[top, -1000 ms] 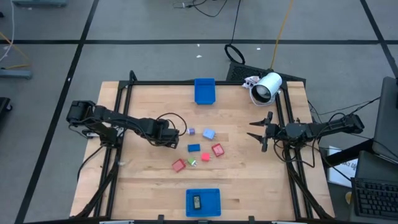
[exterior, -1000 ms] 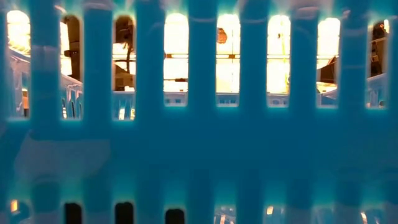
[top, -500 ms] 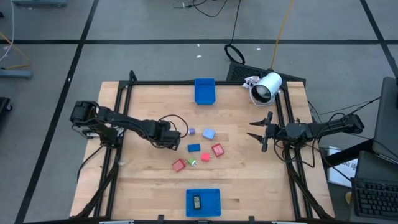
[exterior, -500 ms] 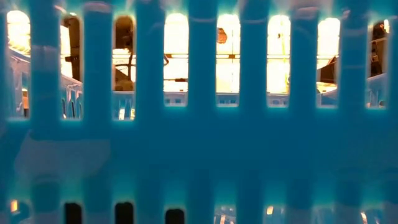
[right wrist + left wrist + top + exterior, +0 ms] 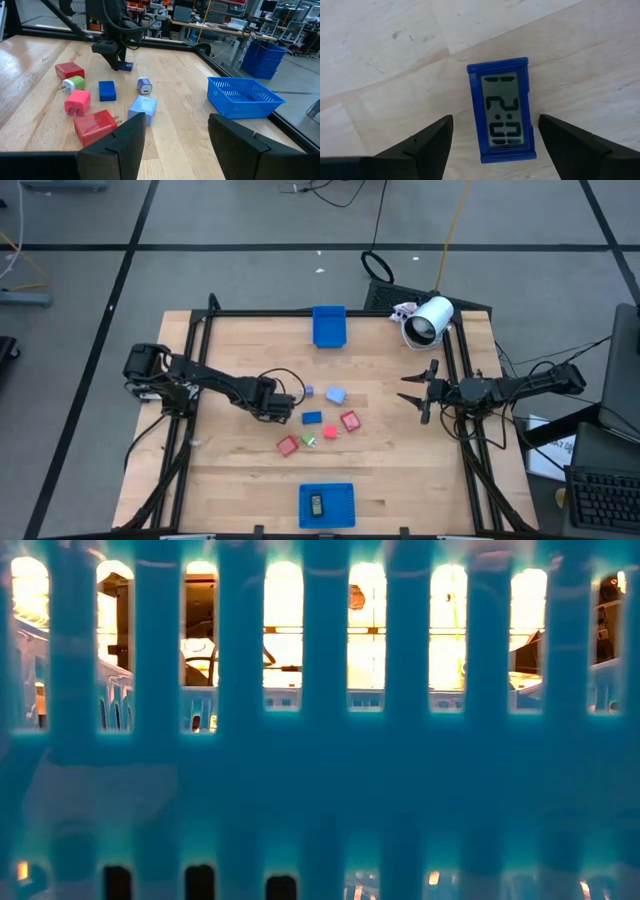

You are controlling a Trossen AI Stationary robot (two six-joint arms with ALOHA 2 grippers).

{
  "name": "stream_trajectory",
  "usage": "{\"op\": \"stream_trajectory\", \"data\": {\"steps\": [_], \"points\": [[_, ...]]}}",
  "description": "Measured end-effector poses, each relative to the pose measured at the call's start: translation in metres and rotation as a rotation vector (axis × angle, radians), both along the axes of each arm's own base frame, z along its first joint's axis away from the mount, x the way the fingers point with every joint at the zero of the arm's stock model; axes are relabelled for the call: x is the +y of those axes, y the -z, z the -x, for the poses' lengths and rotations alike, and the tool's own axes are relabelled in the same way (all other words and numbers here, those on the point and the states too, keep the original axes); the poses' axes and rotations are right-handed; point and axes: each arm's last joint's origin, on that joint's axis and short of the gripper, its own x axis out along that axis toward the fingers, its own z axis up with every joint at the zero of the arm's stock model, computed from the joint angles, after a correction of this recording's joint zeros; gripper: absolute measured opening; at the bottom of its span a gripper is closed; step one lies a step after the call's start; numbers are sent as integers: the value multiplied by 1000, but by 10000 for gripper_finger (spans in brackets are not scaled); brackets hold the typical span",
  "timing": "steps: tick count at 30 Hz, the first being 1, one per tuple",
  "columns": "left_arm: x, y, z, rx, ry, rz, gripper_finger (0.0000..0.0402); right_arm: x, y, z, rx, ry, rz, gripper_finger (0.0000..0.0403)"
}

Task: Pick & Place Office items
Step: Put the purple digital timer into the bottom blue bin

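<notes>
High cam looks straight down on the whole table [image 5: 400, 450]. Low cam sits right against a blue basket [image 5: 320, 790] wall, peering thru its slots. L wrist cam is close above the blue clock [image 5: 502, 117]; R wrist cam faces across the table, sharing the clock [image 5: 127, 65] w/ it.

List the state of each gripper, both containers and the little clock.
left gripper: jaws open, straddling the blue clock, not gripping.
blue clock: lying flat, display up.
right gripper: jaws open, empty, near the table right edge.
near tray: holds one dark piece.
far basket: upright, looks empty.
</notes>
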Motion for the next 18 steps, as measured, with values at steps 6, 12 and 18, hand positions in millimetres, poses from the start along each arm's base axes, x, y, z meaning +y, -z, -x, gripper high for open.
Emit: {"op": "stream_trajectory", "data": {"steps": [6, 12, 18], "points": [[-5, 1, -1, -18, 33, -7, 282, 0, 0, 0, 0, 0, 0, 204], [-5, 1, -2, -23, 18, 7, 247, 0, 0, 0, 0, 0, 0, 207], [-6, 1, -3, -32, 9, 13, 201, 0, 0, 0, 0, 0, 0, 204]]}}
